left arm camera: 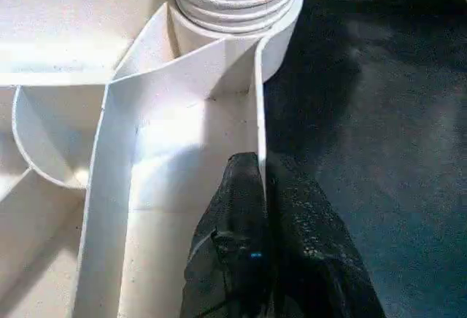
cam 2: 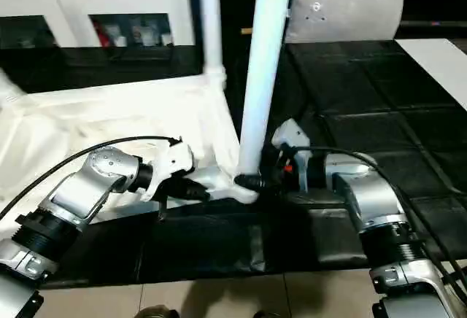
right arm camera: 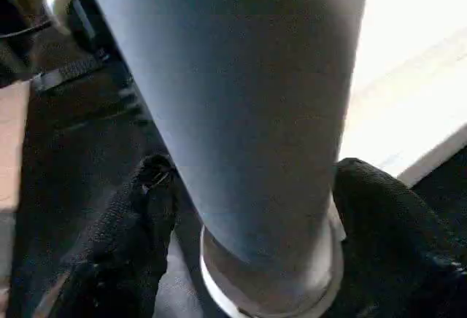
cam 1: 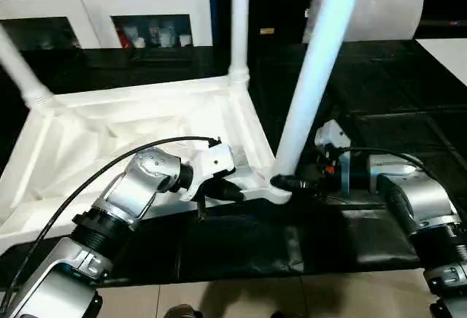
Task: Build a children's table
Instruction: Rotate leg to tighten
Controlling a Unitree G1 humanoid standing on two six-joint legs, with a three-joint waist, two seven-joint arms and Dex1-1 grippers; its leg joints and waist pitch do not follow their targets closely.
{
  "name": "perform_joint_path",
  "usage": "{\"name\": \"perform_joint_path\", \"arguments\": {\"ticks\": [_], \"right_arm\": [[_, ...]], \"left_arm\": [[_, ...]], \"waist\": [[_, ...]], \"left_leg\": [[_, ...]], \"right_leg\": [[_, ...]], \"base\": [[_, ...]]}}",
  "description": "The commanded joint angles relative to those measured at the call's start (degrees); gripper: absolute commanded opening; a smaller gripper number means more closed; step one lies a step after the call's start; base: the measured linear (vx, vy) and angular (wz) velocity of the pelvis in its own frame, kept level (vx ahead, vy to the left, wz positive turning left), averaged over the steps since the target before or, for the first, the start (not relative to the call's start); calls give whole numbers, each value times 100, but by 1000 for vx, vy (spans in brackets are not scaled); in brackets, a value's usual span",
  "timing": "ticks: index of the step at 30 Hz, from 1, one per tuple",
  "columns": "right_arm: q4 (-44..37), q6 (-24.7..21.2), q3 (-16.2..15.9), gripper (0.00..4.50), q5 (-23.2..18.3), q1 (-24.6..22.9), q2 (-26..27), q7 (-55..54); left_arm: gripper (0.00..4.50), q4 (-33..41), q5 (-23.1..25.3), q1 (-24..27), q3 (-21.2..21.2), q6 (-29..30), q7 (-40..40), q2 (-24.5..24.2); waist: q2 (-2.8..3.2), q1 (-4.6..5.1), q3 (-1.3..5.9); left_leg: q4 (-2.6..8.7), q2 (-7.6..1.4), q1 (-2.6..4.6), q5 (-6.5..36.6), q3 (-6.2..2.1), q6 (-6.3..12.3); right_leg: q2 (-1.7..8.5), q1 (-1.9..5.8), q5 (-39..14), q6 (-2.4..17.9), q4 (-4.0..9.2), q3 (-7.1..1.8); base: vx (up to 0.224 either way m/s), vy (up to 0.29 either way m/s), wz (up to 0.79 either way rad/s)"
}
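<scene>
The white table top (cam 1: 109, 136) lies upside down on the dark floor, ribs facing up. Three white legs stand in its corner sockets: one at the near right corner (cam 1: 314, 77), one at the far right corner (cam 1: 239, 19), one at the far left (cam 1: 20, 66). My left gripper (cam 1: 237, 192) is shut on the top's thin rim wall (left arm camera: 257, 99), just beside the near right socket. My right gripper (right arm camera: 255, 179) is open. Its black fingers (right arm camera: 139, 216) stand on either side of the near right leg's base (right arm camera: 248, 114), close to it.
A black mat (cam 1: 255, 241) lies under the table's near edge, with pale floor (cam 1: 292, 296) in front of it. White glass-door cabinets (cam 1: 109, 12) stand at the back left and a white pillow (cam 1: 379, 8) at the back right.
</scene>
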State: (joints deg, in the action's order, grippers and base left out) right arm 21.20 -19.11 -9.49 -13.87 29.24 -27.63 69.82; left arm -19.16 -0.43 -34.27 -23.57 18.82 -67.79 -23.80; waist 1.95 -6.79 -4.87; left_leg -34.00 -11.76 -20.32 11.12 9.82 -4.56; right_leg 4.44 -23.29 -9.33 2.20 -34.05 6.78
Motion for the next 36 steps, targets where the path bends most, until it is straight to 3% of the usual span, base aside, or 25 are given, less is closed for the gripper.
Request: {"name": "perform_joint_path", "arguments": {"ticks": [1,2,10,16,18,19,20,21,22,24,25,28,30,32,36], "right_arm": [[121,90,-82,319,26,128,-24,168],[137,85,-112,313,30,146,-27,216],[165,24,-142,235,-49,168,35,388],[-196,-363,-159,211,-220,-106,248,178],[-16,-656,-22,210,66,-48,788,-1099],[25,-865,57,209,128,-2,1003,-1573],[34,-1106,163,207,137,53,1220,-1992],[85,-1280,263,207,156,128,1419,-2365],[122,-1357,314,207,173,172,1523,-2562],[154,-1361,333,207,234,207,1593,-2718],[279,-1368,400,207,422,328,1886,-3323],[374,-1297,510,207,514,398,2145,-3823],[402,-1165,572,207,544,404,2263,-4005],[404,-1113,606,260,537,388,2285,-4036],[309,-996,535,295,564,308,2124,-3805]], "left_arm": [[0,17,-84,-61,-117,-135,-227,2],[0,6,-74,-57,-108,-142,-209,5],[0,-25,-30,-10,-74,-127,-182,-1],[0,0,-125,4,78,212,6,120],[0,-126,-156,-104,308,577,527,393],[0,-160,-196,-160,429,793,762,533],[0,-189,-236,-227,573,1053,1049,701],[0,-235,-235,-292,675,1227,1322,860],[0,-265,-224,-327,720,1297,1467,943],[0,-284,-203,-349,720,1323,1538,986],[0,-392,-96,-394,715,1394,1911,1199],[0,-503,55,-425,736,1422,2367,1414],[0,-542,139,-435,754,1449,2582,1540],[0,-538,159,-444,789,1481,2700,1618],[0,-515,158,-455,773,1446,2676,1595]], "waist": [[-60,4,485],[-83,3,490],[-94,-10,518],[-97,-26,512],[-92,1,490],[-88,52,450],[-73,71,442],[-91,119,435],[-82,137,430],[-81,176,439],[-87,199,436],[-88,280,446],[-102,284,456],[-92,273,468],[-93,267,473]], "left_leg": [[349,-160,3,708,-23,418],[345,-159,3,690,-20,422],[323,-154,-21,451,-22,492],[325,-155,-19,451,-23,497],[338,-146,-30,493,-25,424],[354,-122,-13,652,-20,304],[358,-108,-11,749,-37,224],[371,-91,39,953,-40,111],[374,-87,53,1004,-39,102],[388,-86,17,1041,-63,106],[392,-84,-1,1074,-65,131],[375,-65,28,1069,-50,117],[373,-69,29,1026,-47,160],[379,-84,25,985,-52,211],[377,-92,19,969,-45,268]], "right_leg": [[432,369,-1623,1031,407,-349],[428,367,-1612,1026,406,-348],[420,375,-1393,1034,352,-348],[419,367,-1421,1004,353,-346],[422,359,-1582,970,378,-341],[415,333,-1977,870,449,-317],[418,355,-2173,807,452,-302],[421,344,-2650,616,533,-285],[425,333,-2754,580,557,-286],[426,366,-2765,472,566,-275],[422,362,-2759,408,580,-268],[415,322,-2713,445,600,-277],[411,326,-2608,467,590,-284],[407,339,-2394,528,562,-288],[409,349,-2111,642,525,-304]], "base": [[0,0,0],[0,0,0],[0,0,0],[0,0,0],[0,0,0],[0,0,0],[0,0,0],[0,0,0],[0,0,0],[0,0,0],[0,0,0],[0,0,0],[0,0,0],[0,0,0],[0,0,0]]}}
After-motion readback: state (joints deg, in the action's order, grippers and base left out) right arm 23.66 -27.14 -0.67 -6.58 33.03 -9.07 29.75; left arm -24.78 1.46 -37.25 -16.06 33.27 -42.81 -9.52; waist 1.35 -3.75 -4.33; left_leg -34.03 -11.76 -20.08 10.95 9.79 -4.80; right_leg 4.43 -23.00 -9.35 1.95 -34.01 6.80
